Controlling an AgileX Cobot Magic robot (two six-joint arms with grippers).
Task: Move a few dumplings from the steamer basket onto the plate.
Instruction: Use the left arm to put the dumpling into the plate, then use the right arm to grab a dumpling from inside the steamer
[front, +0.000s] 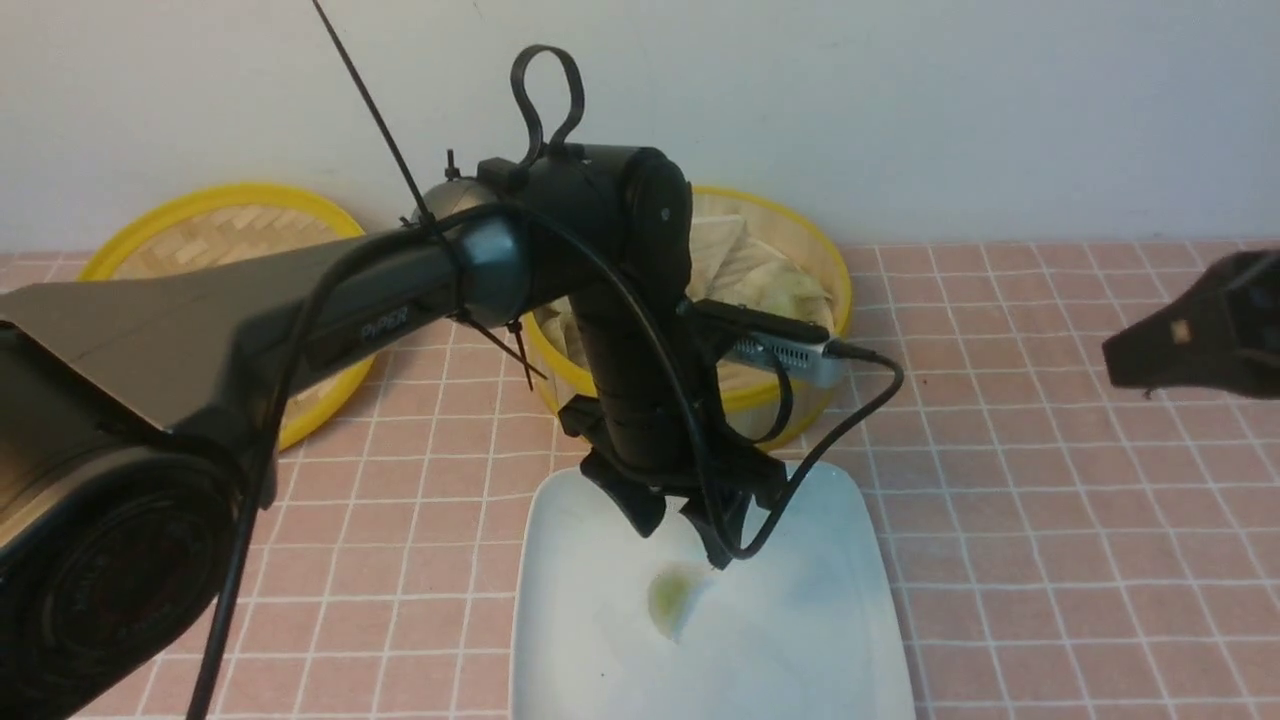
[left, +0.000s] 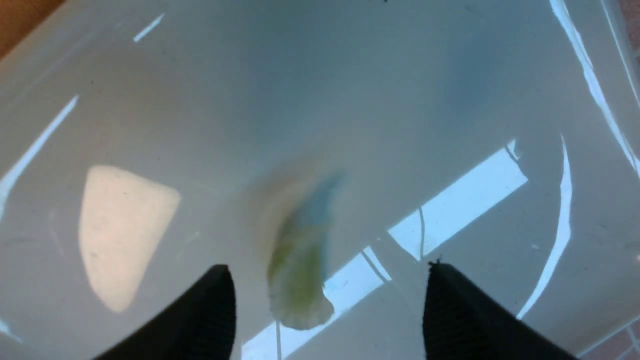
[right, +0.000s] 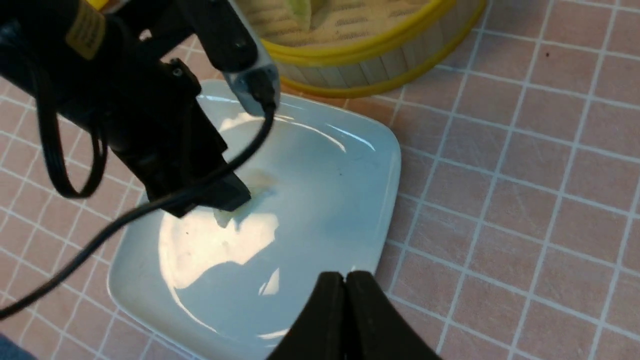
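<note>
Front view: one small pale green translucent crescent dumpling (front: 675, 600) on large glossy white square plate (front: 820, 640), near middle, well off rim; blurred in left wrist view. Left gripper (front: 682, 545) just above it, jaws wide, holding nothing. Judgement: one moved, few more needed. Pale dumplings (front: 795, 290) left in round yellow-rimmed bamboo steamer basket (front: 843, 280), just beyond plate's far edge. Plate mostly bare, room all round. Right gripper (right: 346, 280) pinched together, empty, apart to right.

L arm (front: 620, 330) over plate (front: 830, 620), blocks steamer basket (front: 838, 275) front, tiled table (front: 1050, 520) R of plate open
</note>
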